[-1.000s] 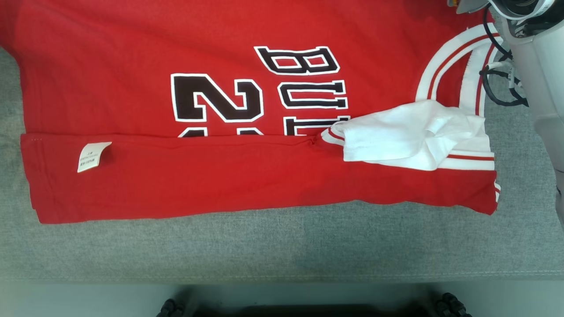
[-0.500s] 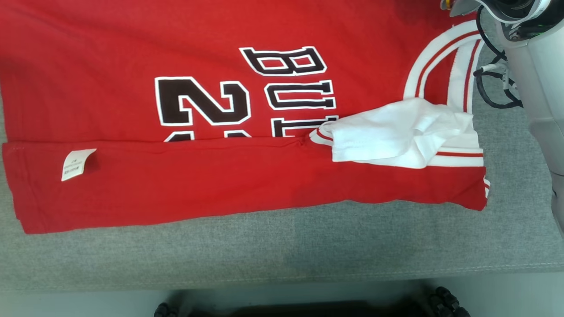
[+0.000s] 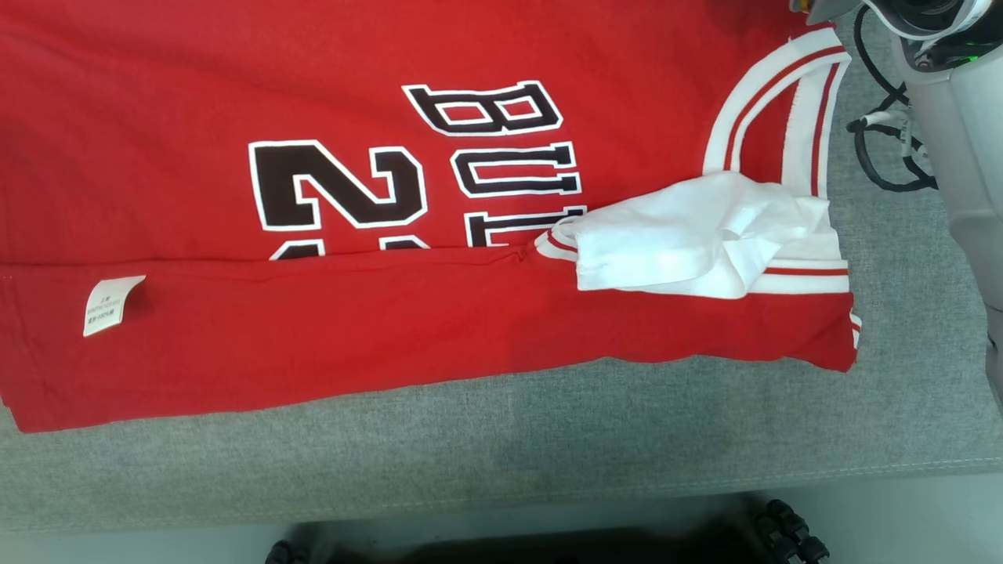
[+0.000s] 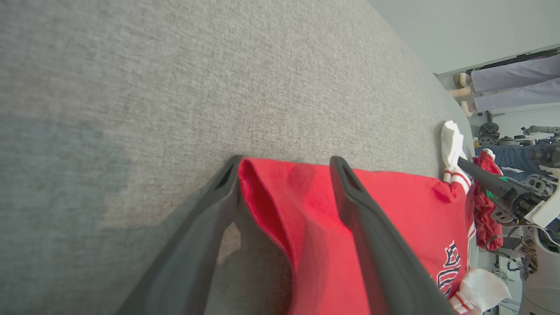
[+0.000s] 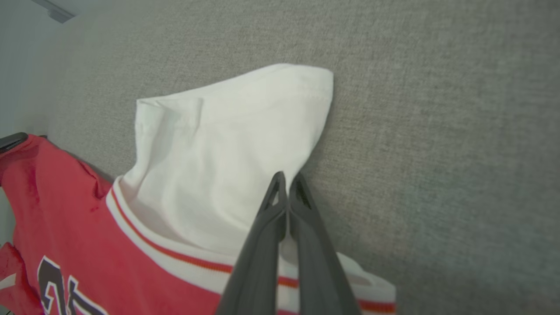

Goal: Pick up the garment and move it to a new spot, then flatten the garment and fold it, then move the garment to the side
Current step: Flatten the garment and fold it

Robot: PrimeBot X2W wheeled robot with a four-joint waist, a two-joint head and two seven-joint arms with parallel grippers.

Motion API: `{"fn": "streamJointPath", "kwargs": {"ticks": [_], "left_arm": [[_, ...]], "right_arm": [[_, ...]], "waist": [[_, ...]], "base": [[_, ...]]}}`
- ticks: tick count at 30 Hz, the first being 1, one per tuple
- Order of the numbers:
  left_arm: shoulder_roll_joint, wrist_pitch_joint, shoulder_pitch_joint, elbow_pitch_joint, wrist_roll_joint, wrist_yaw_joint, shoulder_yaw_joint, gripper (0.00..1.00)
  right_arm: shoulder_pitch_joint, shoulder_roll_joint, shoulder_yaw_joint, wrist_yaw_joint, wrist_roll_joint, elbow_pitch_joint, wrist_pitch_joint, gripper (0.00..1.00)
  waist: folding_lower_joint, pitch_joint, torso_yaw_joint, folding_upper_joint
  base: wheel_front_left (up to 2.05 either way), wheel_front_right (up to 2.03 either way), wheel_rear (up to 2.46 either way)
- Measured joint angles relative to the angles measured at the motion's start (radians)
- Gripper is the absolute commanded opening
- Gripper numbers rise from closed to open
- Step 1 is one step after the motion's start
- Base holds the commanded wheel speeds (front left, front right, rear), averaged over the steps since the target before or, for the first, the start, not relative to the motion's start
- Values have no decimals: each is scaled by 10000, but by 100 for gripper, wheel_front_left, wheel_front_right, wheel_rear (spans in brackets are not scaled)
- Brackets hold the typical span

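Note:
The garment (image 3: 392, 313) is a red jersey with black-and-white lettering, spread on the grey table (image 3: 548, 439) with its near edge folded over. One white sleeve (image 3: 689, 243) lies crumpled on that fold. In the left wrist view my left gripper (image 4: 284, 168) is open, its fingers either side of a red corner of the garment (image 4: 306, 227). My right gripper (image 5: 286, 180) is shut, its tips at the edge of the other white sleeve (image 5: 227, 144). I cannot tell whether it pinches cloth. The right gripper (image 4: 463, 164) also appears from the left wrist, at the jersey's striped trim.
My pale right forearm (image 3: 964, 141) with black cables stands at the right edge beside the striped collar (image 3: 783, 94). A white label (image 3: 106, 305) sticks up from the fold. Bare grey cloth runs along the table's front edge. A person's legs (image 4: 516, 76) stand far behind the table.
The whole head picture has shifted left and tilted, so the camera moved. The jersey keeps the same shape and fold. Both grippers stay as they were.

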Motion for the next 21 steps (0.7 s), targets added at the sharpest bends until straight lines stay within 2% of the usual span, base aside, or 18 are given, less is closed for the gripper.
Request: {"fn": "streamJointPath", "kwargs": {"ticks": [1, 2, 3, 11, 16, 21], "left_arm": [[2, 36, -10, 0, 0, 0, 0, 39], [4, 59, -20, 0, 0, 0, 2, 11], [2, 77, -27, 0, -4, 0, 0, 0], [-196, 138, -46, -88, -148, 2, -50, 0], [-541, -130, -46, -343, -410, 4, 128, 0], [-543, -134, -3, -477, -451, 4, 182, 0]], "right_arm": [[0, -23, -12, 0, 0, -12, 0, 0], [0, -40, -23, -2, 0, -21, 0, 0], [0, -52, -33, -6, 0, -29, 0, 0], [8, -71, -40, -6, -6, -111, -79, 0], [35, -136, -102, 6, -81, -295, -376, 0], [59, -188, -230, 94, -146, -460, -761, 0]], "waist": [[0, 6, -3, 0], [0, 11, -3, -1], [0, 14, -1, 0], [0, 12, 64, -1], [0, -12, 122, -1], [0, -27, 161, -1]], "base": [[0, 0, 0], [0, 0, 0], [0, 0, 0], [0, 0, 0], [0, 0, 0], [0, 0, 0]]}}
